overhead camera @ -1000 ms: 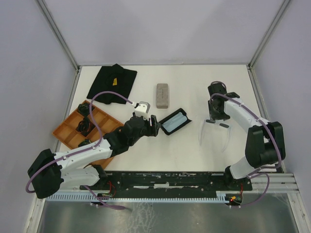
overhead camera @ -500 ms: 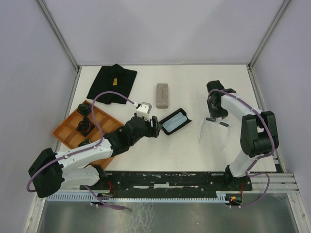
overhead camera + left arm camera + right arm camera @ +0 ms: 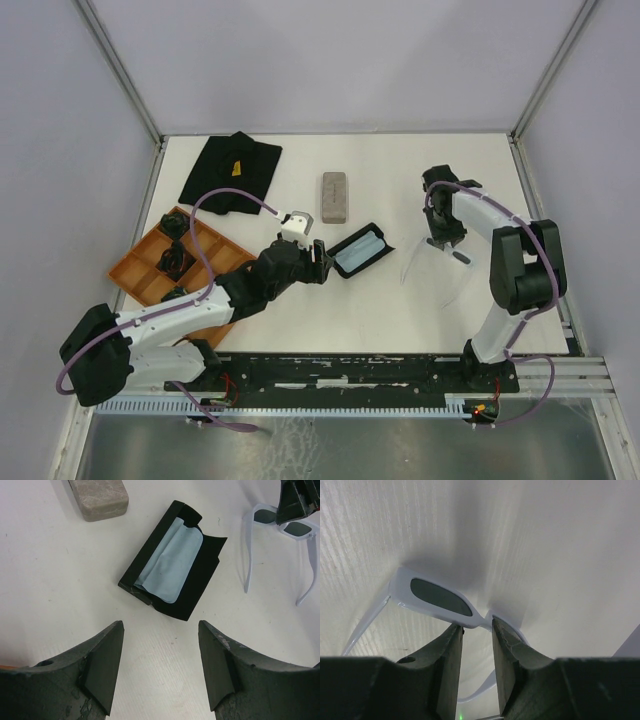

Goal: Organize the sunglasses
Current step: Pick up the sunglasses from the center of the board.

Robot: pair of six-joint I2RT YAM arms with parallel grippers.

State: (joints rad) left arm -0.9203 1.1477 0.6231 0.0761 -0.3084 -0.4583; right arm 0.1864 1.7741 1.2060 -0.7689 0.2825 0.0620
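The pale lavender-white sunglasses (image 3: 459, 257) lie unfolded on the white table at the right, temples pointing toward the near edge. In the right wrist view their dark lens (image 3: 440, 596) and thin frame sit right at my fingertips. My right gripper (image 3: 441, 244) (image 3: 477, 624) stands over the bridge, jaws narrowed but with a gap of bare table between them, both tips touching the frame. My left gripper (image 3: 322, 262) (image 3: 160, 630) hovers wide open and empty just left of the open black case (image 3: 372, 232) (image 3: 200, 585). The left wrist view also shows the sunglasses (image 3: 248, 550) at its upper right.
A light blue cloth (image 3: 170, 562) lies inside the black case. A shut grey case (image 3: 335, 197) (image 3: 97, 497) lies behind it. A black fabric piece (image 3: 232, 170) lies at the back left. An orange divided tray (image 3: 135, 270) with dark items sits at the left edge.
My right gripper's jaws have narrowed over the bridge and shifted slightly left and back. The sunglasses swung with it, temples moving left. The left arm stayed put.
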